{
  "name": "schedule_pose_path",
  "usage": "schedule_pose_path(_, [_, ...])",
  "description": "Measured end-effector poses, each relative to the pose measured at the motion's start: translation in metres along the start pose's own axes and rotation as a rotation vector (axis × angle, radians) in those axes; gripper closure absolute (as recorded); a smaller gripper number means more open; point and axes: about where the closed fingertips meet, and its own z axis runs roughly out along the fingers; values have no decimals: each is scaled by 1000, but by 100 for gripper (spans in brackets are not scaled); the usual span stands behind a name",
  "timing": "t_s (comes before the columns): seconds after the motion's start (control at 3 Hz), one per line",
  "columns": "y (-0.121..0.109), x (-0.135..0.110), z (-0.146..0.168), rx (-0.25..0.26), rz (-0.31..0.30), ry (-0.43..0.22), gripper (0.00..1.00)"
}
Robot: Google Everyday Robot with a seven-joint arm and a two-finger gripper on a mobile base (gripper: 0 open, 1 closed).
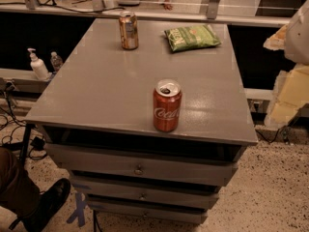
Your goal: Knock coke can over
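Note:
The coke can (167,105) is red with white script and a silver top with a pull tab. It stands upright near the front edge of the grey cabinet top (106,91), slightly right of centre. My gripper (289,88) shows as a pale white and yellowish shape at the right edge of the camera view, off the cabinet's right side. It is well to the right of the can and apart from it.
A gold can (128,30) stands upright at the back of the top. A green chip bag (191,36) lies at the back right. Drawers (140,168) sit below the top. A person's leg and shoe (34,202) are at bottom left. A pump bottle (37,65) stands on a ledge at left.

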Motion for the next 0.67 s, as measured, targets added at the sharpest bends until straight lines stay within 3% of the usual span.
schedule_pose_path(0.33, [-1, -1, 0, 9, 5, -11, 0])
schedule_pose_path(0.67, [1, -11, 15, 0, 35, -100, 0])
